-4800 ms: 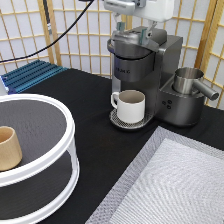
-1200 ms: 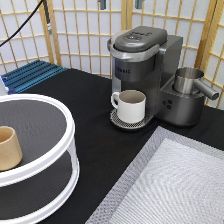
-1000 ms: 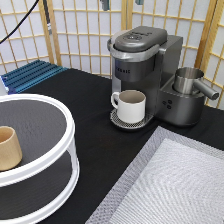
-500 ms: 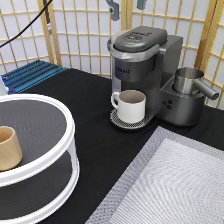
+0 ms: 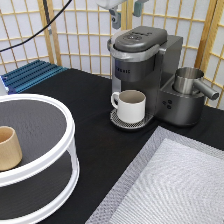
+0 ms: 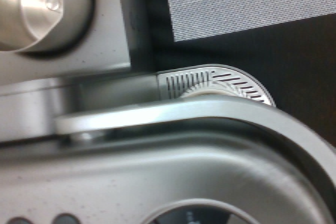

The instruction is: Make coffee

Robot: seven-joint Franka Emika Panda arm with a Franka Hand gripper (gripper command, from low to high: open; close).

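Observation:
The coffee pod is out of view in both views. The grey coffee machine (image 5: 145, 60) stands at the exterior view's top centre with its lid down. A white handled mug (image 5: 131, 106) sits on the machine's drip tray (image 5: 120, 121) under the spout. My gripper (image 5: 126, 12) hangs at the exterior view's top edge, just above the lid, open with nothing between its fingers. The wrist view looks straight down on the machine's lid (image 6: 187, 165), the drip tray (image 6: 217, 82) and the steel jug (image 6: 45, 20).
A steel jug (image 5: 189, 80) sits on the machine's side base, at the exterior view's right. A white two-tier round stand (image 5: 50, 145) at the exterior view's left holds a tan cup (image 5: 9, 147). A grey mat (image 5: 170, 185) lies bottom right; a blue rack (image 5: 30, 75) top left.
The gripper, earlier down at the machine's lid, has risen to the picture's top edge. Mug, machine and cup have not moved.

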